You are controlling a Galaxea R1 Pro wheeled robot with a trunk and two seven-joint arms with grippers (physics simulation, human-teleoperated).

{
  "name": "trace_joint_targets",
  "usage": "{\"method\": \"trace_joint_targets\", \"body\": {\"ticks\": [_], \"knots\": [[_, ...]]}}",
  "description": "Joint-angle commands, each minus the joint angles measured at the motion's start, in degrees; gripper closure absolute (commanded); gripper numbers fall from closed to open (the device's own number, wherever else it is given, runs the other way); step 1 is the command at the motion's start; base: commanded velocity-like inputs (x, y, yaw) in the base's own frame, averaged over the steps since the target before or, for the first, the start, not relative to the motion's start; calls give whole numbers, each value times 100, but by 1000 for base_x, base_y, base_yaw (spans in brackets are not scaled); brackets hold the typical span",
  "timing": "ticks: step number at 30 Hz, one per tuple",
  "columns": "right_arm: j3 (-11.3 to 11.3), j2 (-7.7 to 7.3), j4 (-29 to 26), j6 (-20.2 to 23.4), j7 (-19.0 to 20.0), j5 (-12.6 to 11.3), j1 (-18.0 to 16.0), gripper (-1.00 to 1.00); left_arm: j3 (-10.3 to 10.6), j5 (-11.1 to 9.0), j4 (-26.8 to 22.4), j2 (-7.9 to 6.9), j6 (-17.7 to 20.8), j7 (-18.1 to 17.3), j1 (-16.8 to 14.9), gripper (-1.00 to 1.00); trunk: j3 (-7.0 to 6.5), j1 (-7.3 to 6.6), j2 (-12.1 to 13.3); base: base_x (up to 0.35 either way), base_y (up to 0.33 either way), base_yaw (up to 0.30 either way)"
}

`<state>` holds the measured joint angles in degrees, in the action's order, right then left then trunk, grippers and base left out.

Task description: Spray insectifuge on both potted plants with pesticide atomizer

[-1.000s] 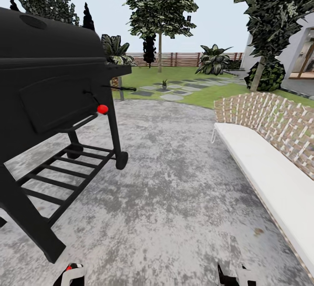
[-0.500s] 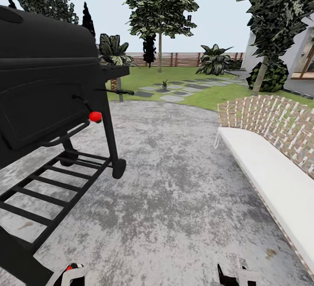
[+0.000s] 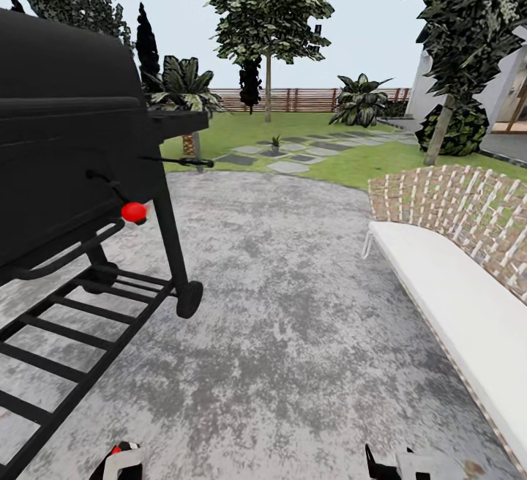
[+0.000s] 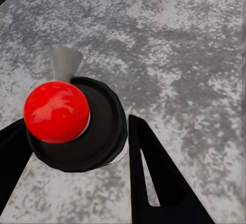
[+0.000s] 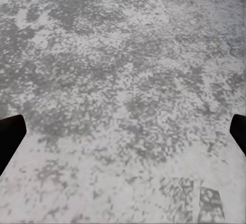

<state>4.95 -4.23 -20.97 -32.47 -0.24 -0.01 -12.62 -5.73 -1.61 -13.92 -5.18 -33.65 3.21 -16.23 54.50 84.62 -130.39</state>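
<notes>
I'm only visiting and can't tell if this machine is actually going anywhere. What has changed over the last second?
The whole view has shifted, so the camera moved: the robot is rolling forward across the grey patio. The black grill has slid further off to the left and the white bench has drawn nearer. Nothing was picked up or let go. The left gripper and right gripper sit low as before.
</notes>
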Motion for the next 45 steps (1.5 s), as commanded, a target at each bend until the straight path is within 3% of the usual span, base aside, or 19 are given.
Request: {"method": "trace_joint_targets", "body": {"ticks": [1,12,45], "knots": [[6,1,5,-16,-2,1,-3,-100,-1,-14,4,0,-19,4,-3,100,5,2,-2,339,-135,-28],[6,-3,5,-17,-4,-4,-3,-100,1,-21,4,-1,-19,4,-3,100,5,2,-2,339,-102,-156],[6,-8,5,-22,-3,-1,-3,-100,1,-15,4,-1,-19,4,-3,100,5,2,-2,339,-26,-3]]}}
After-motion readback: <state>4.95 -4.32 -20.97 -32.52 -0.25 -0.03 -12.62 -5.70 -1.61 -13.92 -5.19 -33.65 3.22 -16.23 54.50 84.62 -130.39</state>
